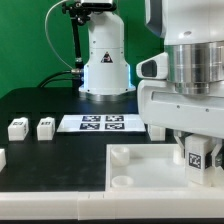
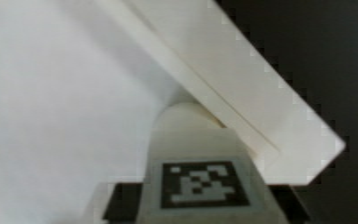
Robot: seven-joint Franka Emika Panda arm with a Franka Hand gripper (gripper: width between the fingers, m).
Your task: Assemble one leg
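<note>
My gripper (image 1: 195, 163) is shut on a leg (image 1: 197, 156), a small white block with a black-and-white tag facing the camera. It holds the leg upright over the exterior view's right part of the large flat white tray-like piece (image 1: 120, 180), by its near raised rim. In the wrist view the leg (image 2: 201, 178) sits between my two dark fingers (image 2: 126, 200), its tip close to the inner corner of the tray's rim (image 2: 247, 95). I cannot tell whether the leg touches the tray. Two more legs (image 1: 17, 128) (image 1: 45, 127) stand on the black table at the exterior view's left.
The marker board (image 1: 103, 123) lies flat behind the tray-like piece. The arm's white base (image 1: 105, 60) stands at the back. Another white part (image 1: 2, 158) shows at the exterior view's left edge. A round corner socket (image 1: 119, 153) rises on the tray's near-left corner.
</note>
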